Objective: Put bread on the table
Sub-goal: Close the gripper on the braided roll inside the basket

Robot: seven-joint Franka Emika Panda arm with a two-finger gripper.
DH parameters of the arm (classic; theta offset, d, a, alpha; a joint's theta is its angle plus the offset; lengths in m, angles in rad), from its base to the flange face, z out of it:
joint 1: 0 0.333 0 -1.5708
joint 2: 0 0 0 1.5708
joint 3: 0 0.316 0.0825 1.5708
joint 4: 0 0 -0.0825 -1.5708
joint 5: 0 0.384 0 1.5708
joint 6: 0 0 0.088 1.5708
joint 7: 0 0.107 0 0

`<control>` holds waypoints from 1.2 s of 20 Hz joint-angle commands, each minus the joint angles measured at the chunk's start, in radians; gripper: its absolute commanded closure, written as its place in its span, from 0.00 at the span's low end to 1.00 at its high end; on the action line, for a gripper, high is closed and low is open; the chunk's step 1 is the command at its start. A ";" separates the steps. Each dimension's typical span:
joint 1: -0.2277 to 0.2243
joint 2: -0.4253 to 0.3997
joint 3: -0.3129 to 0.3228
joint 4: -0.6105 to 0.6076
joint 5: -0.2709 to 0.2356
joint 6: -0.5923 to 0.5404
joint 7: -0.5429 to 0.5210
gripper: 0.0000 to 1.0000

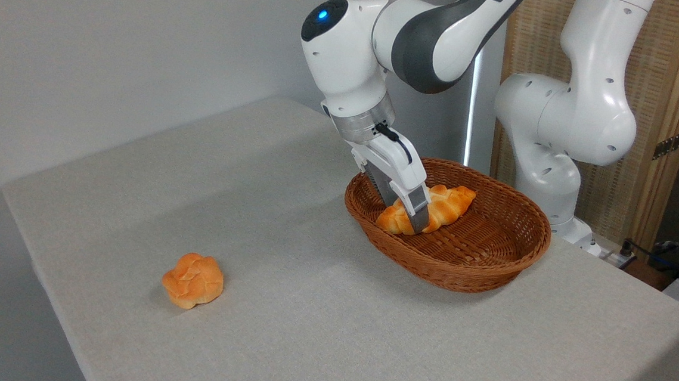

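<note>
The bread (431, 209), a long braided golden-orange loaf with pointed ends, lies inside the brown wicker basket (489, 267) on the far right part of the table (319, 308). It rests along the basket's far-left inner side, one tip pointing toward the near left and the other toward the far right.

The arm reaches down from above and tilts toward the right, its gripper (412, 216) lowered into the basket. The two fingers straddle the loaf near its middle-left portion: one grey finger (418, 214) shows in front of the loaf, crossing its near side, while the other sits behind it, mostly hidden. The fingers are wide open around the loaf's sides, so the claw is not clamped on it. The loaf seems to sit on the basket's woven bottom.

A small round knotted roll (193, 280) sits alone on the near left part of the table, well apart from the basket. The table is covered in light grey-beige cloth. Behind the basket stands the arm's white base (565, 128), in front of a woven screen with a wooden frame (673, 118).
</note>
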 commanded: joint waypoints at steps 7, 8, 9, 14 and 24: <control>0.004 0.002 0.004 -0.001 0.009 0.008 0.026 0.54; 0.004 0.002 0.004 0.001 0.009 0.005 0.031 0.55; 0.004 0.000 0.004 0.001 0.009 0.002 0.032 0.56; 0.004 0.003 0.002 0.028 0.040 -0.053 0.052 0.56; -0.005 0.075 0.008 0.162 0.117 -0.219 0.147 0.57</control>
